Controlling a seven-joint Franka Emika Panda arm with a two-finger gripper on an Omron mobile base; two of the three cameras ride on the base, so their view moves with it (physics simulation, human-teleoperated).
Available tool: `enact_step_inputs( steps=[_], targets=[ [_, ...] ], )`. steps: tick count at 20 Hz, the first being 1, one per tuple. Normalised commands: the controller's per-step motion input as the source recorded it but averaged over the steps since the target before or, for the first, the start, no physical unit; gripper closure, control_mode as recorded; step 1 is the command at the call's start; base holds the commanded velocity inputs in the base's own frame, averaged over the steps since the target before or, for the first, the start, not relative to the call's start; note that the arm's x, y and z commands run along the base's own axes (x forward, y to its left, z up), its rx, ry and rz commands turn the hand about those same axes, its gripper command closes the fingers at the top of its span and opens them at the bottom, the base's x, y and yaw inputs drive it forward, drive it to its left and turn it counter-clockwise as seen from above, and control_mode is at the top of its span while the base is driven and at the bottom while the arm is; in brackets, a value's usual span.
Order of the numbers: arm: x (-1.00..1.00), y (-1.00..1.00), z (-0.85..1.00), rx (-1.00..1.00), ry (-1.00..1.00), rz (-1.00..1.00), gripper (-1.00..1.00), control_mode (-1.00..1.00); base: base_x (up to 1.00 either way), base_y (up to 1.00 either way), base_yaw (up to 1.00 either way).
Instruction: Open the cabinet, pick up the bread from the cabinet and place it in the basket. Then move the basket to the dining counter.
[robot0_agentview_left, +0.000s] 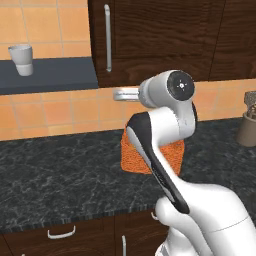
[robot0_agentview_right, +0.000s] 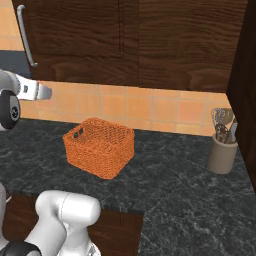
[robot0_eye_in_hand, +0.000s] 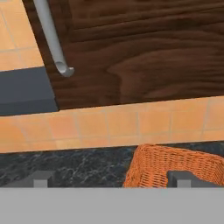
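The left base view looks from behind and left of the arm, forward and down over the bench (robot0_agentview_left: 60, 165) toward the basket (robot0_agentview_left: 132, 157), which the arm partly hides; the cabinet (robot0_agentview_left: 160, 35) stands above the basket. The right base view faces the same spot from behind and right, with the basket (robot0_agentview_right: 100, 146) in full sight and the cabinet (robot0_agentview_right: 130, 40) over it. The hand view sits much nearer, looking level at the cabinet (robot0_eye_in_hand: 144, 52) door and its handle (robot0_eye_in_hand: 52, 37), the basket (robot0_eye_in_hand: 175, 168) rim low at right. All three share basket, cabinet and bench.
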Motion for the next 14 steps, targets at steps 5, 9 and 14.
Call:
enact_step_inputs(
  steps=[5,9,14],
  targets=[
    [0.46,0.54,1.0,0.0,0.01,0.0,-1.0,-1.0,0.0,0.0,0.0],
    [0.14,0.07,0.59,0.0,0.0,0.04,-1.0,-1.0,0.0,0.0,0.0],
    [0.56,0.18,0.38,0.0,0.0,0.01,-1.0,-1.0,0.0,0.0,0.0]
  ],
)
